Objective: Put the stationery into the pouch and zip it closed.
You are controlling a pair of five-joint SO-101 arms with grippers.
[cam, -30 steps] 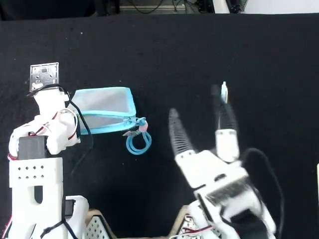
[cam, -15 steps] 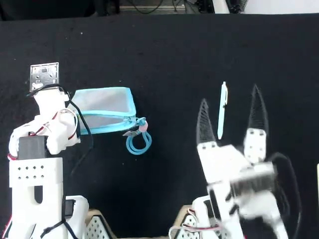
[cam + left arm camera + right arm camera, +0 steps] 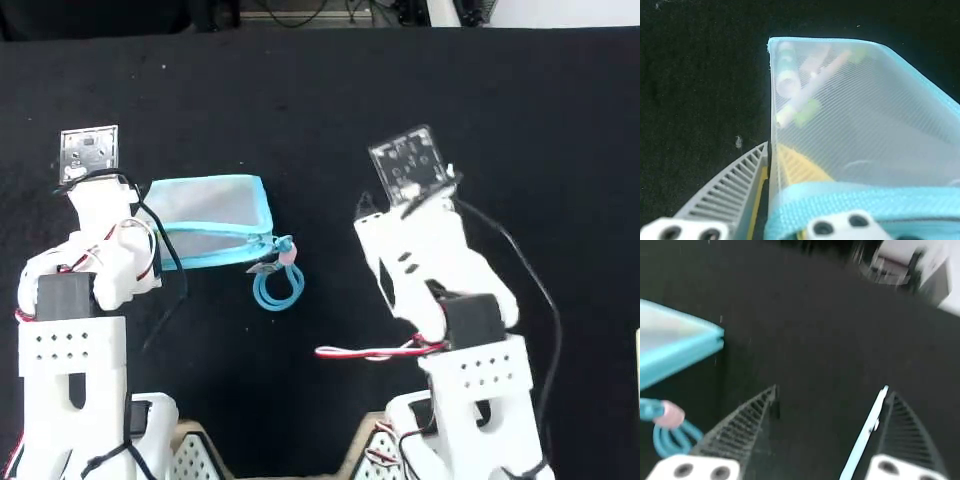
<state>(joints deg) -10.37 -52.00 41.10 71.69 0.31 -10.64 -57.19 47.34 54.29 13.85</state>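
The light-blue mesh pouch [image 3: 212, 218] lies left of centre, with several pens and markers showing through its mesh [image 3: 805, 95]. My left gripper [image 3: 140, 215] is shut on the pouch's left edge [image 3: 771, 165]. The pouch's blue zipper loop [image 3: 278, 285] lies at its right end, toward the other arm. A white and blue pen [image 3: 867, 435] lies on the table between the fingers of my open right gripper [image 3: 831, 392], close against one finger [image 3: 905, 425]. In the high view the right arm [image 3: 430, 260] points down and covers most of the pen.
The table is covered in black cloth [image 3: 330, 100]. The pouch's corner [image 3: 685, 347] and the zipper loop [image 3: 670, 435] lie a short way to one side of the right gripper. Cables and equipment sit beyond the far table edge [image 3: 300, 12].
The right arm tipped down over the pen, so its open fingers now straddle it. The left arm and the pouch have stayed still.
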